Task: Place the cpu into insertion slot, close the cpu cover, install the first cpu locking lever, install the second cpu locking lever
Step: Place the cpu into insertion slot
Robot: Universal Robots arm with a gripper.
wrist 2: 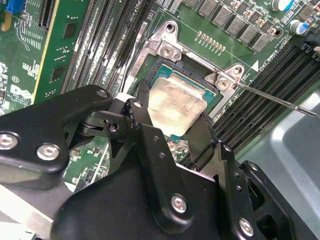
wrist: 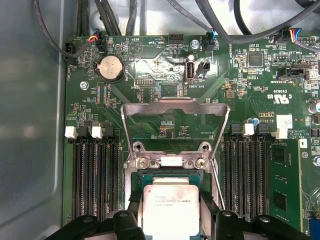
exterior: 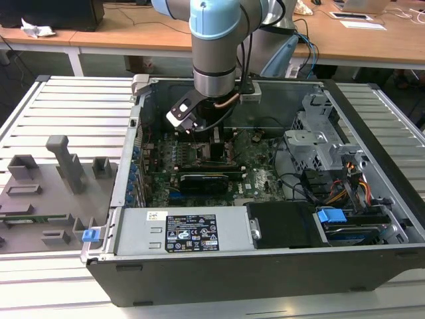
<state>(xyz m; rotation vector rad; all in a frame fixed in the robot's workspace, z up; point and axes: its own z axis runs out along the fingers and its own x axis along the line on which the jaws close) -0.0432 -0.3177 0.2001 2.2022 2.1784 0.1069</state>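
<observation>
Over the socket (wrist 2: 161, 74), the small silvery-tan square cpu (wrist 2: 177, 102) was clamped in the black pincer (wrist 2: 172, 122); the thin metal cpu cover (wrist: 175, 106) was raised to admit it.

A worktop (exterior: 66, 106) of pale grey ribbed metal slats spreads across the exterior view, from nine o'clock round to three o'clock. Behind it, at eleven o'clock, a wooden desk (exterior: 119, 36) stands on a white leg (exterior: 74, 63). It carries crumpled white paper (exterior: 34, 28) beside a dark box (exterior: 60, 13). A second wooden desk (exterior: 358, 43) (same light-brown top) lies toward one o'clock and holds white sheets (exterior: 362, 24). The light is even and soft, leaving a faint sheen on the slats.
</observation>
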